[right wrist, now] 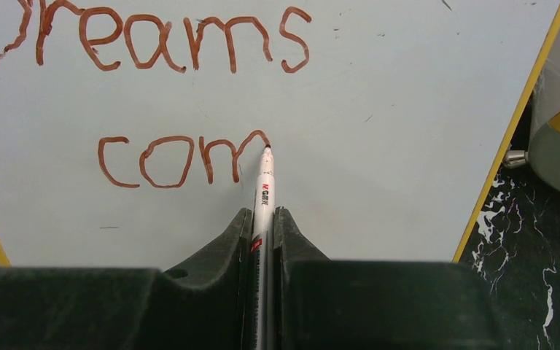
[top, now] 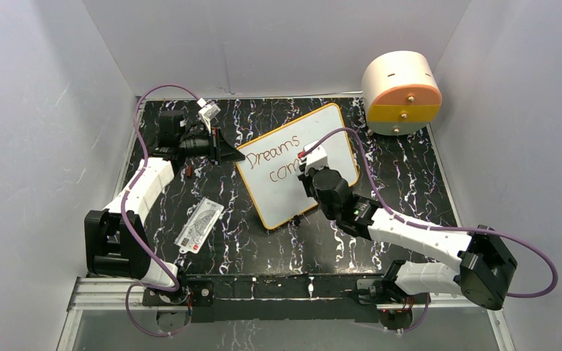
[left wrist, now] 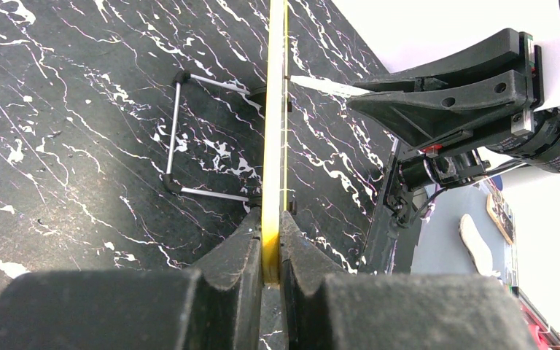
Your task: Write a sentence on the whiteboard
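The whiteboard point(top: 285, 179) with its orange-yellow frame stands tilted on the dark marbled table. It carries reddish-brown words "Dreams" and, below, "com" with the m part drawn point(right wrist: 182, 160). My left gripper point(top: 228, 152) is shut on the board's left edge; the left wrist view shows the yellow frame point(left wrist: 275, 146) edge-on between my fingers point(left wrist: 271, 248). My right gripper point(right wrist: 262, 219) is shut on a white marker point(right wrist: 264, 189), its tip touching the board at the end of the m. In the top view the right gripper point(top: 312, 162) covers the second line's end.
A round cream and orange drum point(top: 401, 91) lies at the back right corner, close to the board's right edge. A small white printed card point(top: 200, 225) lies on the table at front left. The board's wire foot point(left wrist: 179, 131) shows behind it. Grey walls enclose the table.
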Controlling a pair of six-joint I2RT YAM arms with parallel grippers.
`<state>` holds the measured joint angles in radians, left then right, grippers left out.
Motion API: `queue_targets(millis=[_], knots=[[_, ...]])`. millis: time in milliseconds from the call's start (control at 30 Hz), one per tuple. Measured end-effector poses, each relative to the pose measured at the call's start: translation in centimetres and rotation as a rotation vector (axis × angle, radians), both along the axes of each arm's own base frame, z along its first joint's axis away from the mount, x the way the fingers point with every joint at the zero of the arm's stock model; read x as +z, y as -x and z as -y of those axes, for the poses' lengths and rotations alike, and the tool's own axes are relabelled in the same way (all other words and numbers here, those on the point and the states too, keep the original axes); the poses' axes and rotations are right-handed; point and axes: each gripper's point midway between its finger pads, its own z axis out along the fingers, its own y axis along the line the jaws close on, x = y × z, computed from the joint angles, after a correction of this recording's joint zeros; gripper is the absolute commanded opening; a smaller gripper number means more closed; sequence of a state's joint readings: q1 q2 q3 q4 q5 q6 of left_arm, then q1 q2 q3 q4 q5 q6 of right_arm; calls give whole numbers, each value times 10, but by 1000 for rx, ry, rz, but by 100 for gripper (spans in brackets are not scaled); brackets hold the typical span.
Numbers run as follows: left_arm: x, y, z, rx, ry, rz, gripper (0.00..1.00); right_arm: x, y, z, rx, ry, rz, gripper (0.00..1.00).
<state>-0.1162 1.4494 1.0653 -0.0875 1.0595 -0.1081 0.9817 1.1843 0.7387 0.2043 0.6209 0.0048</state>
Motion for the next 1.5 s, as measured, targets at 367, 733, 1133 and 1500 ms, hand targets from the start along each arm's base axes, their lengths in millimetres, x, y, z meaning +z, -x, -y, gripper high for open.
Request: queue_targets(millis=[367, 733, 1133, 1500], knots=[[0, 0, 0, 0, 0, 0, 0, -9, 7, 2, 4, -8, -50, 0], [0, 0, 0, -1, -1, 0, 0, -17, 12, 8, 2, 5, -79, 0], [0, 0, 0, -2, -2, 0, 0, 16, 5, 17, -11, -99, -20, 0], [0, 0, 0, -2, -2, 0, 0, 5, 0, 15, 13, -110, -51, 0]])
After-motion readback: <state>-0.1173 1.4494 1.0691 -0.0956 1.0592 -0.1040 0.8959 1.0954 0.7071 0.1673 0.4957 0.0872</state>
